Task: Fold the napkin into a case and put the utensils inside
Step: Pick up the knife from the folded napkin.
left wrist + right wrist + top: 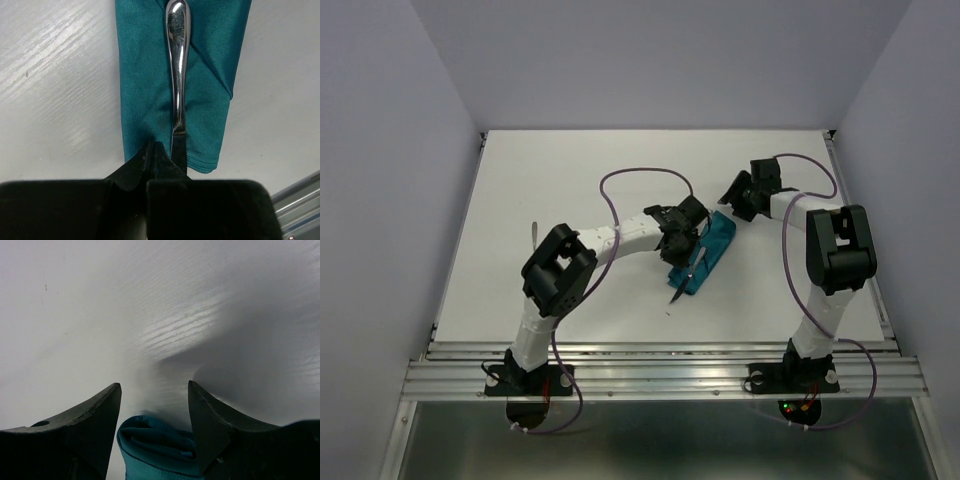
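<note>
Atop the teal case (140, 75), knife (177, 75) is lying by the closed left tool (152, 147), right tool (154, 385) is straddling its end, apart; insertion is calling for slow, straight pushing.

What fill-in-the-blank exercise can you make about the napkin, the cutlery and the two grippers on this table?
1. The napkin is ___ in colour.
2. A silver utensil lies on it; a second utensil lies on the bare table, on the ___ arm's side.
3. The left gripper is ___, not open.
4. The napkin's end sits ___ the fingers of the right gripper.

Missing words: teal; left; shut; between.
</note>
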`<act>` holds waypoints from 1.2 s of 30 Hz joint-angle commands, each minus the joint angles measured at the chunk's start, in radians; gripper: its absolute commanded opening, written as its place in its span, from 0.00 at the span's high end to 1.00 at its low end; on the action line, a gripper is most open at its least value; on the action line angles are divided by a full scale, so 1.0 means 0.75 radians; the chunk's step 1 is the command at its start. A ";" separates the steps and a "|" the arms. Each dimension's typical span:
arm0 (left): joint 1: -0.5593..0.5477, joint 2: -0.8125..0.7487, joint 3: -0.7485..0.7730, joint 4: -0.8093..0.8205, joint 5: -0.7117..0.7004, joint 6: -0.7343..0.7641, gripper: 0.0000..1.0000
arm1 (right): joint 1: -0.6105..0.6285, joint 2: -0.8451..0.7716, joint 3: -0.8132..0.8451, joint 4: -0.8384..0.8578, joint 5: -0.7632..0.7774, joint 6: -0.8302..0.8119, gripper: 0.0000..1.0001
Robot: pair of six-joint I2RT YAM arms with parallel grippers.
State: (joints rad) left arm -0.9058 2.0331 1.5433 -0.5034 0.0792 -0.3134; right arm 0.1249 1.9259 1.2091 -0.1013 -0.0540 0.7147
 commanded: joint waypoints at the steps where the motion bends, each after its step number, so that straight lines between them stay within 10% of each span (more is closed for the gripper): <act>1: -0.038 -0.082 0.004 0.002 0.017 -0.014 1.00 | -0.007 -0.011 -0.011 0.059 -0.018 -0.002 0.39; 8: -0.068 -0.032 0.079 -0.051 -0.044 -0.051 0.62 | -0.007 -0.021 -0.035 0.066 -0.024 -0.006 0.38; 17: -0.079 0.071 0.221 -0.124 -0.091 -0.053 0.46 | -0.007 -0.019 -0.056 0.082 -0.036 -0.006 0.38; 36: -0.091 0.267 0.401 -0.262 -0.183 -0.040 0.58 | -0.007 -0.003 -0.066 0.088 -0.038 -0.004 0.38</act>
State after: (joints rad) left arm -0.9638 2.2299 1.8042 -0.6575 -0.0185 -0.3492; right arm 0.1249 1.9259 1.1790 -0.0566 -0.0830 0.7143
